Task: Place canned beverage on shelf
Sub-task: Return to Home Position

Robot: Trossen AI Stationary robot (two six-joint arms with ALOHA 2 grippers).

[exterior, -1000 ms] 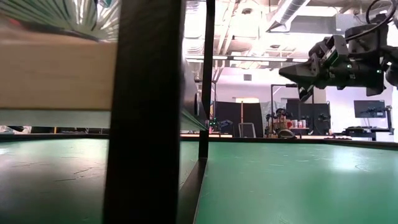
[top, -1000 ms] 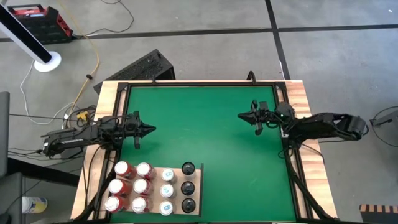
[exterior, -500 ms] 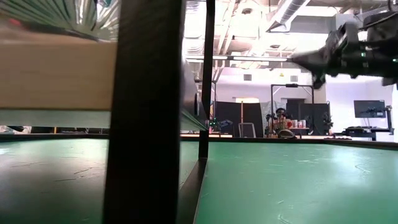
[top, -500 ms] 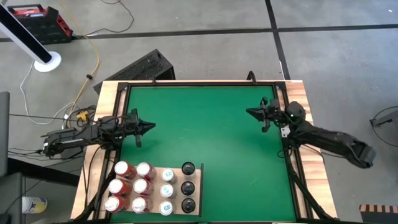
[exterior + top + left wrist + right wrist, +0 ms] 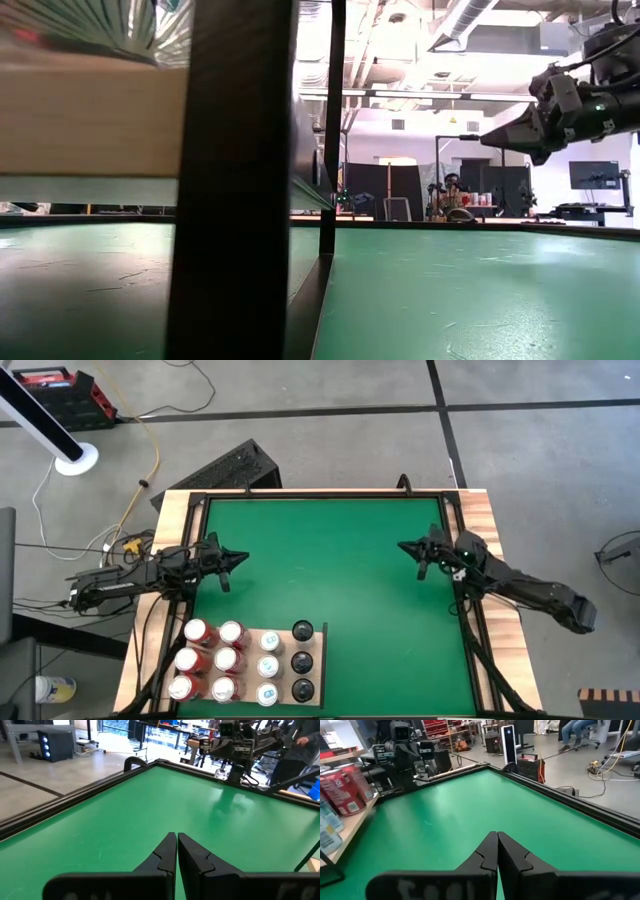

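The shelf (image 5: 285, 635) is a pale wood board on a dark frame at the near left of the green mat (image 5: 325, 575). Several cans stand on it: red (image 5: 212, 660), white with blue tops (image 5: 268, 667) and black (image 5: 302, 660). The red cans also show in the right wrist view (image 5: 340, 785). My left gripper (image 5: 243, 558) hovers shut and empty over the mat's left side, far of the shelf; its fingers meet in the left wrist view (image 5: 176, 837). My right gripper (image 5: 402, 547) hovers shut and empty over the mat's right side (image 5: 496, 836), clear above the mat in the low view (image 5: 487, 139).
A black frame rail (image 5: 320, 493) borders the mat, with wooden strips (image 5: 490, 530) outside it. In the low view the shelf's dark post (image 5: 235, 180) and board (image 5: 90, 120) stand close at the left. The mat's middle (image 5: 330, 560) lies bare between the grippers. People show in the room behind (image 5: 300, 740).
My right gripper has drawn back toward the table's right edge, first rising a little and then dropping lower over the mat. It stays shut and empty. The cans and the shelf have not moved.
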